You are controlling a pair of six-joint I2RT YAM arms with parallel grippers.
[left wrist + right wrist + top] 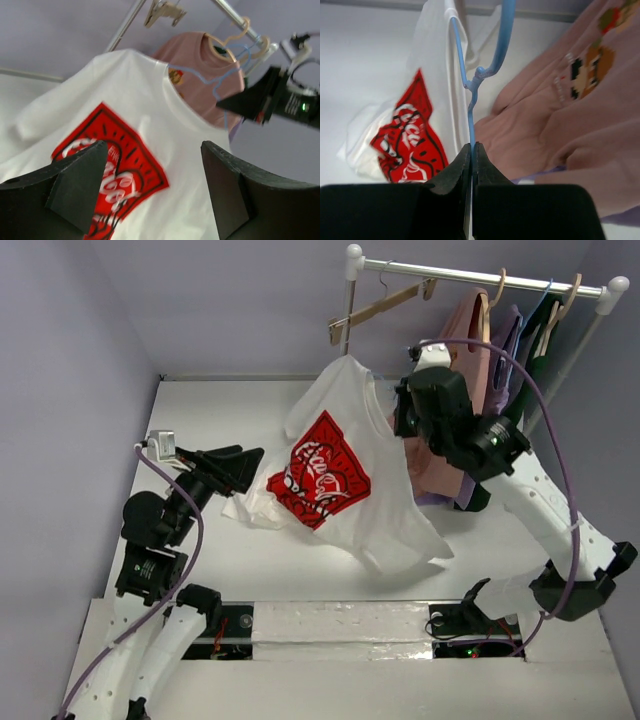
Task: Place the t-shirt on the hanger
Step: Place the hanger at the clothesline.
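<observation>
Holds the light-blue wire hanger (470, 115) in the right claw (471, 150), jaws pinched flat on the thin wire beside the twisted neck. Raises it above the tabletop (210, 400), judged so that the cloth can drape freely.

Carries the white t-shirt (340, 465) on that hanger at the centre of the top view, with the collar toward 12 o'clock. Trails the lower cloth toward 7 o'clock, where it appears to rest on the tabletop.

Shows the left claw (152, 150) spread wide and empty at 9 o'clock of the shirt, fingers framing the red graphic without contact. Judged as standing off to let the garment hang.

Places the pink shirt (560, 110) and the clothes rail (480, 278) at 1 o'clock of the t-shirt, just behind it.

Hides the hanger's shoulders inside the fabric, so seating in both sleeves cannot be confirmed. Cuts off the hook at the top edge of the right wrist view.
</observation>
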